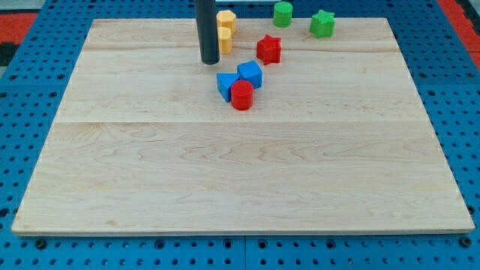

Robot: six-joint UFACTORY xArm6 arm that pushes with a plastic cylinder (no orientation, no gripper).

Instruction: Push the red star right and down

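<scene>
Pale wood planks form the table point(240, 172), which rests on a blue perforated base point(465, 112) visible along the view's edges. No pincer is fitted to this arm; the arm ends in a straight dark rod, and my tip point(209, 61) stands on the table in the upper middle of the view. The red star point(268, 49) lies to the view's right of my tip and slightly higher, apart from it with bare wood between them. Two yellow blocks sit just beside the rod on the view's right: an upper yellow block point(226, 19) and a lower yellow block point(224, 39), stacked in the view one above the other and partly hidden by the rod; the upper one is a hexagonal prism, but the lower one's shape cannot be made out. Below the red star, a cluster of three blocks is touching: a blue cube point(251, 73), a blue wedge-like block point(225, 85) at its lower left, and a red cylinder point(241, 96) at the cluster's bottom. This cluster lies below and to the view's right of my tip. Near the view's top right, a green rounded block point(283, 13) and a green star point(322, 23) stand apart from each other and from the red star.
</scene>
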